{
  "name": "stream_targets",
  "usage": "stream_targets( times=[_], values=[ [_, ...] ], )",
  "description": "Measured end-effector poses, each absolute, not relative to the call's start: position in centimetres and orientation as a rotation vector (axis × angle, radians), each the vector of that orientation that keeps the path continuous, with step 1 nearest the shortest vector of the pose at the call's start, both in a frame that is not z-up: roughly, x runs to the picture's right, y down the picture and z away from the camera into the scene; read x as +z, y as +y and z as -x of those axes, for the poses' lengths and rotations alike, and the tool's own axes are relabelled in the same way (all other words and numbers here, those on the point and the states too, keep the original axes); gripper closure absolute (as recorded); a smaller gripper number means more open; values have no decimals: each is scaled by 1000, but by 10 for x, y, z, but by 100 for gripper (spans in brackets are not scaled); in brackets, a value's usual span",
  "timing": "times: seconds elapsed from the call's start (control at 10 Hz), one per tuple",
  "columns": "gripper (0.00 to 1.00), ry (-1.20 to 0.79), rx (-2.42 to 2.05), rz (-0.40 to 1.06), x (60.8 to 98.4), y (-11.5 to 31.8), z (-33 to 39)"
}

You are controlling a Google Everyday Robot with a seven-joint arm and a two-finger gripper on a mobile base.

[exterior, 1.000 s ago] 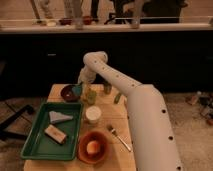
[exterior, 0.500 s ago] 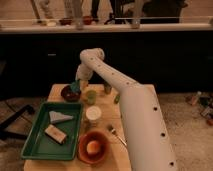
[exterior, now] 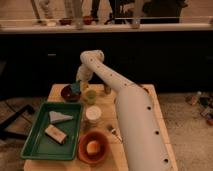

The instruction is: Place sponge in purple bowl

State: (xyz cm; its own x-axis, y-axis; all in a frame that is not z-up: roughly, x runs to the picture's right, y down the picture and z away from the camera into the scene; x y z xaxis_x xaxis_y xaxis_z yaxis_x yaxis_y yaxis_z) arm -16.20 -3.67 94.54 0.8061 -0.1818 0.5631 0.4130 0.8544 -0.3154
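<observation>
Since the earlier frame the arm has swung left, carrying the gripper (exterior: 76,86) over the purple bowl (exterior: 67,93) at middle left, clamped on the sponge (exterior: 75,88). Only release into the bowl remains.

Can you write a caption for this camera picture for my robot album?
Gripper holds the sponge over the purple bowl.

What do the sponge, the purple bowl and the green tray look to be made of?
Sponge: soft foam by its look, matte teal; it sits at the gripper over the purple bowl.
Purple bowl: probably plastic or glazed ceramic, smooth dark maroon; the look leaves it open.
Green tray: likely moulded plastic, with an even colour and a rounded raised rim.
</observation>
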Motion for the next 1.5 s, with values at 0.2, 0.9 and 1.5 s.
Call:
stream_targets(
  times=[0.2, 0.9, 1.5],
  values=[
    [100, -571, -333, 470, 950, -32, 164],
    [36, -570, -334, 470, 950, -32, 164],
    [20, -571, -335, 470, 950, -32, 165]
  ],
)
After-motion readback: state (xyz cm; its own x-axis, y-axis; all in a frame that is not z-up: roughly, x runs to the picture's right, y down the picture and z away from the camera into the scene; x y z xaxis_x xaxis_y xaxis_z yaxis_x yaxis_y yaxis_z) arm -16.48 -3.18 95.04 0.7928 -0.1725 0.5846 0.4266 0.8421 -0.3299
